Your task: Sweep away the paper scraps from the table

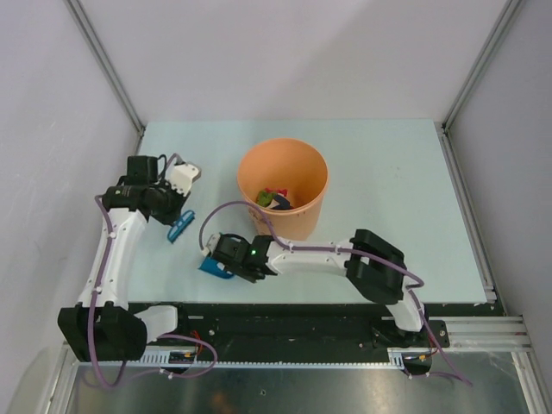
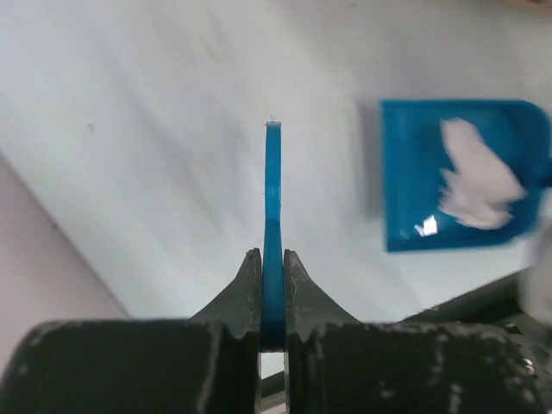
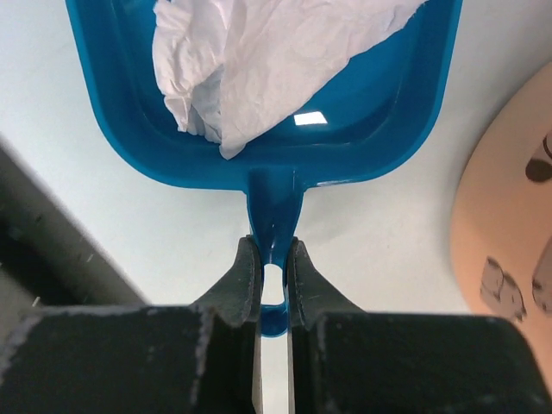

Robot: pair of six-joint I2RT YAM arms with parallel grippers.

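- The table (image 1: 388, 172) carries a bucket (image 1: 302, 220) at centre frame, where coloured paper scraps (image 1: 276, 200) are already gathered.
- The dustpan (image 3: 397, 121), lower centre beside the bucket, is pinched by its handle in the right fingers (image 3: 246, 285). It is held flat so the white scrap (image 3: 259, 60) is not spilled, and tipping is judged next.
- The brush (image 2: 272, 224) is clamped between the left fingers (image 2: 246, 293) and parked at left, out of the way.

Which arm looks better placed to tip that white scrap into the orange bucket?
Probably right. The right end effector grips the handle of the blue dustpan holding the white paper scrap, just beside the orange bucket. The left end effector only holds the brush, farther off.
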